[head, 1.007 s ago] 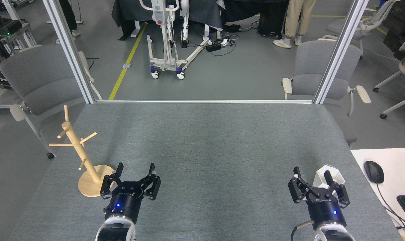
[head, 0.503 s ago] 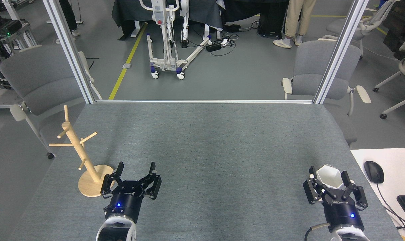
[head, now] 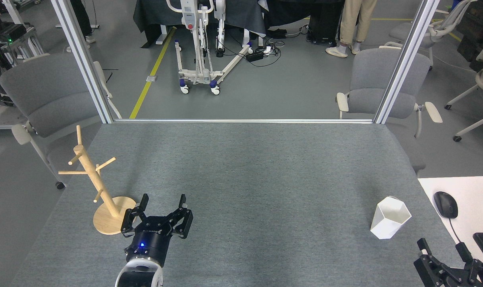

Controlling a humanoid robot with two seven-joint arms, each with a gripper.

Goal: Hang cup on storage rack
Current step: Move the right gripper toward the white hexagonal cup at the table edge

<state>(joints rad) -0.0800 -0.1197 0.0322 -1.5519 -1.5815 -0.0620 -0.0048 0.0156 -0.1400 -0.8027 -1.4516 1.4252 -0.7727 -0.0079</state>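
Both jaws wide, cup (head: 389, 217) near R table edge (head: 420, 187)

Left tool (head: 163, 205): matte black, two linkage fingers (head: 182, 200) with slim tips, a blue light glowing on its round black wrist, white glossy arm shell beneath. Right tool (head: 442, 250): same black linkage build, only its upper part showing at the frame's bottom corner.

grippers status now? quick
Left gripper: open, holding nothing, beside the storage rack base.
Right gripper: open, holding nothing, near the view's bottom edge, apart from the cup.
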